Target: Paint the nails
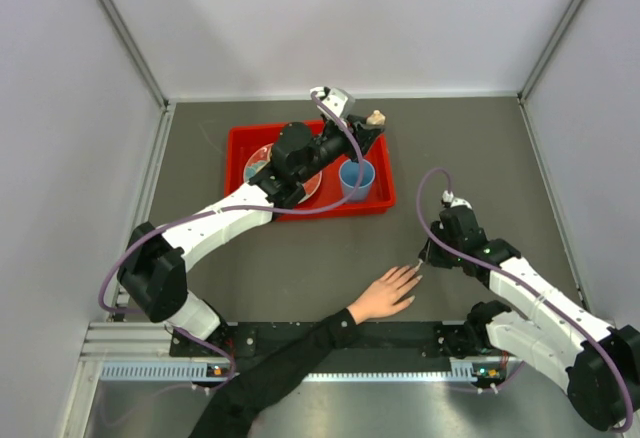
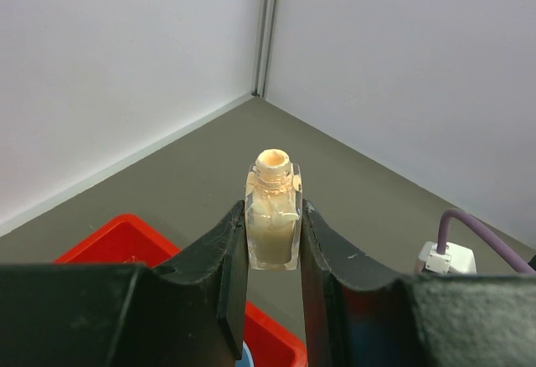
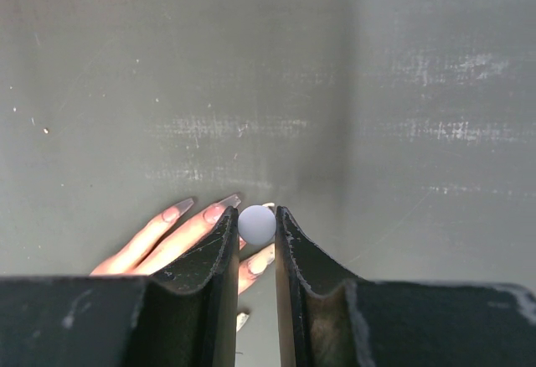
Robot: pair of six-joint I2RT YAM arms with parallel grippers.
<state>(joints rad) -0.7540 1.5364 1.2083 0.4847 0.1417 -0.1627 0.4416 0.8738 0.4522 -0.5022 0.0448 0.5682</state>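
A light-skinned hand (image 1: 385,294) with a black sleeve lies palm down near the table's front edge, fingers spread toward the right. Its long pale nails (image 3: 177,210) show in the right wrist view. My right gripper (image 1: 421,258) is shut on a brush cap whose round grey top (image 3: 257,224) sits between the fingertips, right over the fingertips of the hand. My left gripper (image 1: 372,120) is shut on an open nail polish bottle (image 2: 273,214) of pale beige polish, held upright above the back right corner of the red tray (image 1: 381,201).
The red tray holds a blue cup (image 1: 356,179) and a round dish (image 1: 256,167) partly under my left arm. White walls enclose the table at the back and sides. A metal rail (image 1: 300,370) runs along the front edge.
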